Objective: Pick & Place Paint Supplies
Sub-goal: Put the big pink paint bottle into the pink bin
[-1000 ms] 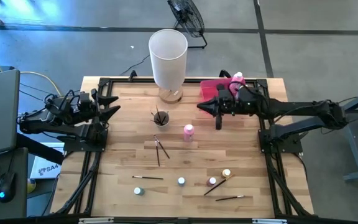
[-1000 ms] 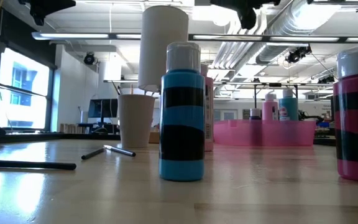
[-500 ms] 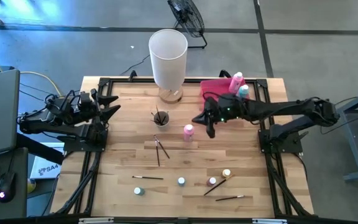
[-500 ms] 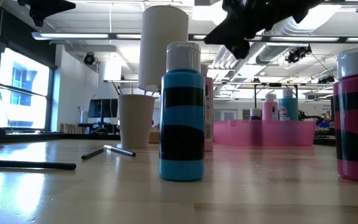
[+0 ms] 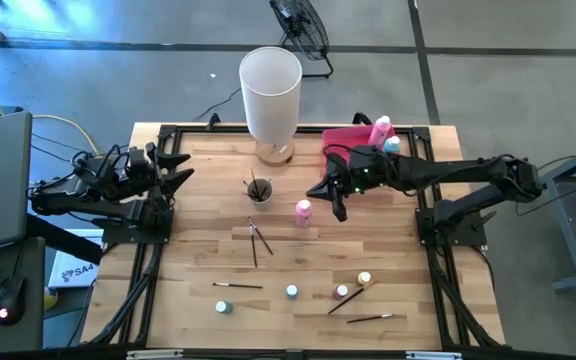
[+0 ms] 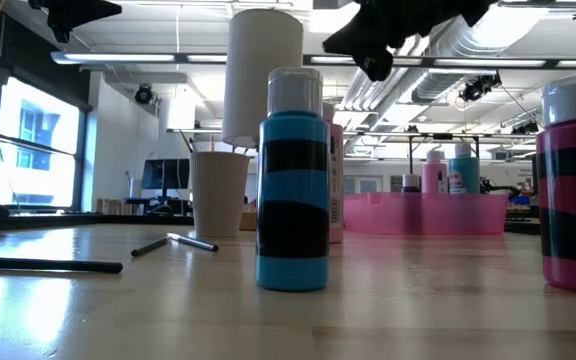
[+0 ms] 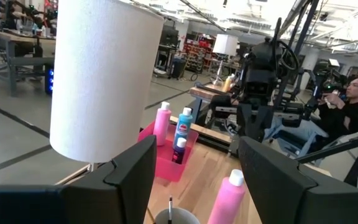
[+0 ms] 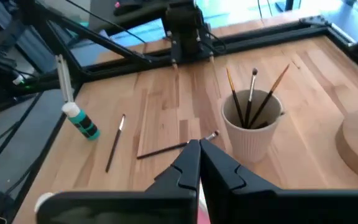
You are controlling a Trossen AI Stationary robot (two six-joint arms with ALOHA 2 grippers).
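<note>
Right pincer [image 5: 340, 207] closed, empty, hiding tray [image 5: 336, 140] edge, left pincer [image 5: 182, 168] open, far brushes [image 5: 371, 319] tiny

From overhead you look straight down on the whole desk [image 5: 298, 250]. The low camera sits at desktop height, close behind a teal bottle [image 6: 293, 180]. Both wrist cameras face inward, sharing the brush cup [image 8: 252, 124].

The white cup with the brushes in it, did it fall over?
No, the white cup stands upright on the table, with four paintbrushes sticking up out of it.
</note>
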